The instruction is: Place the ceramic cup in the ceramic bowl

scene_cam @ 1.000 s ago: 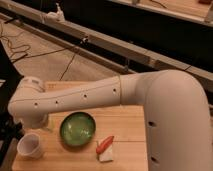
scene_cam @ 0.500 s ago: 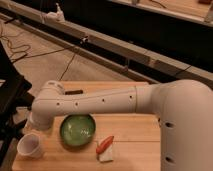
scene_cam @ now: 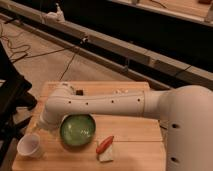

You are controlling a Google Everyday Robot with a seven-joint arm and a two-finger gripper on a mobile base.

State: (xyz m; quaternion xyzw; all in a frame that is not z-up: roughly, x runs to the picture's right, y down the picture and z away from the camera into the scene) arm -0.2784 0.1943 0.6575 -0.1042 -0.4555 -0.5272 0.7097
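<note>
gripper [scene_cam: 44, 128] spread, nothing pinched, just left of ceramic bowl [scene_cam: 78, 131] | ceramic cup [scene_cam: 29, 146] upright, near, lower left of bowl

Wooden table [scene_cam: 135, 145] carries: white ceramic cup [scene_cam: 29, 146] front left, green ceramic bowl [scene_cam: 77, 131] near it, then a white packet [scene_cam: 106, 156] with a red item [scene_cam: 105, 144], possibly a chilli. Gripper [scene_cam: 41, 129] sits well above the table, just left of the bowl.
</note>
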